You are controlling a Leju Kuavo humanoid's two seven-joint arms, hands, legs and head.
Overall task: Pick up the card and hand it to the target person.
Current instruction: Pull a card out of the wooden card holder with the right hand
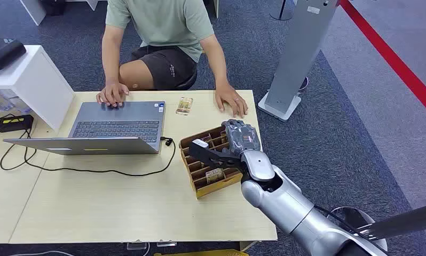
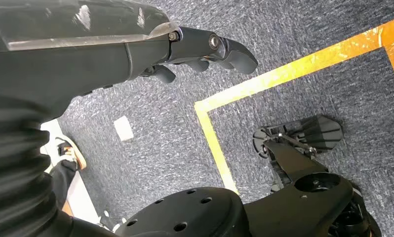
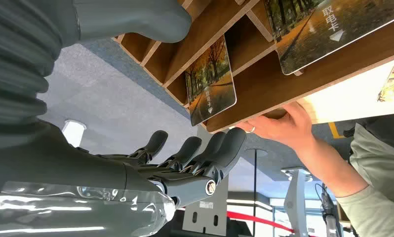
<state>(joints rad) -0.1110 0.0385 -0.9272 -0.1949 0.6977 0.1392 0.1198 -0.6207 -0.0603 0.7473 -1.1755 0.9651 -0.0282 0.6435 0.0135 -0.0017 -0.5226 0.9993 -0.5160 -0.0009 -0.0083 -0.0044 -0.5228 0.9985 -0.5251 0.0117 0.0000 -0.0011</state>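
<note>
Head view: right hand (image 1: 242, 137) poised over the far corner of the wooden card rack (image 1: 197, 184), which sits near the table's (image 1: 120, 208) right edge. A card (image 3: 211, 84) stands in a slot just beside the fingers (image 3: 200, 158), apart from them. Bare tabletop lies to the rack's left; a person's hand (image 1: 231, 100) rests beyond it. Fingers extended, parted, grasping nothing. Left hand (image 2: 205, 49) hangs above carpet, empty, fingers loosely curved.
</note>
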